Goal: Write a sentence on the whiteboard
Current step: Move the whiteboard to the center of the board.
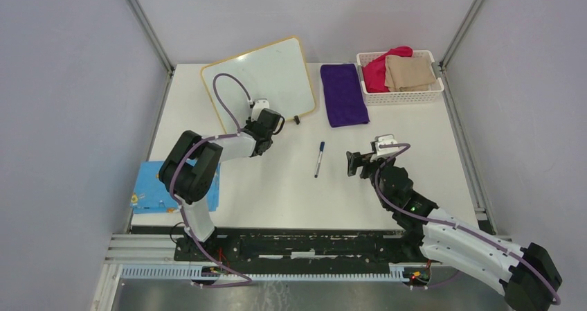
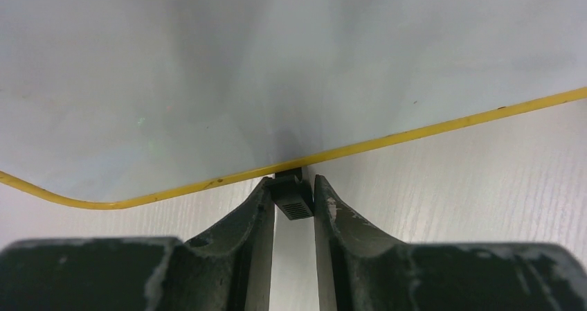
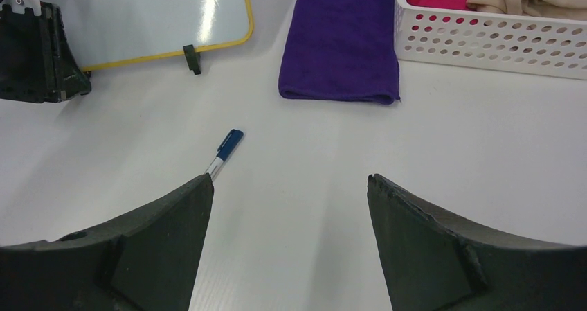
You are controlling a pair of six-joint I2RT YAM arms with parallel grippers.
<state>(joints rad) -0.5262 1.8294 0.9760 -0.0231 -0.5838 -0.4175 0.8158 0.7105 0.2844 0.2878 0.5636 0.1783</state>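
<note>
Whiteboard (image 1: 266, 75) found blank | marker (image 1: 319, 158) ungrasped on worktop (image 1: 277, 193) | left end effector (image 2: 294, 186) clamped on black foot (image 2: 292, 200) | right end effector (image 3: 289, 186) wide, empty

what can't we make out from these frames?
- Left wrist view: whiteboard runs off the frame edges; most of its face is unseen.
- Top view: left pincer has its jaws hidden under its own wrist; its hold on the board's foot shows only at the wrist.
- Right wrist view: pen, lower end hidden behind a finger of the right pincer.
- Top view: blue booklet partly under the left arm; print too small.
</note>
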